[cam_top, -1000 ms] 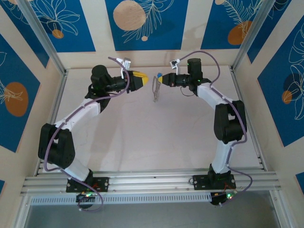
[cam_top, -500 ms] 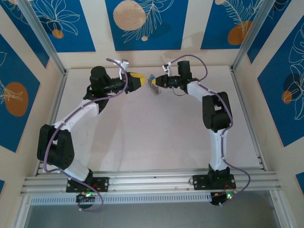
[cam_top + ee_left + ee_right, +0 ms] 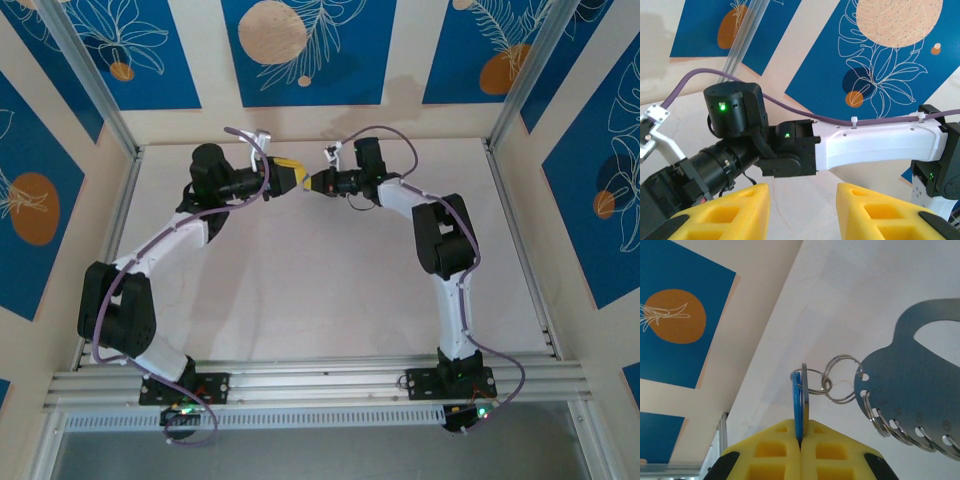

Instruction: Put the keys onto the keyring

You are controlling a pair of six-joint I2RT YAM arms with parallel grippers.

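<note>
Right gripper (image 3: 800,440) clenched on blue key (image 3: 797,400), edge-on, lower centre of right wrist view. Keyring (image 3: 910,385) lies right of key, linked by small rings (image 3: 826,385). Left gripper (image 3: 802,210) jaws apart, nothing between, tip-to-tip with right gripper.

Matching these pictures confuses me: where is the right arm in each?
Top external: right arm on the right, its end effector top centre.
Left wrist: its white link crosses the middle.
Right wrist: its yellow end effector at bottom, shut on the blue key.
Shared landmark: blue wall panels.

Parted yellow fingers (image 3: 735,212) face the right arm (image 3: 875,145) and its purple cable (image 3: 885,121).
</note>
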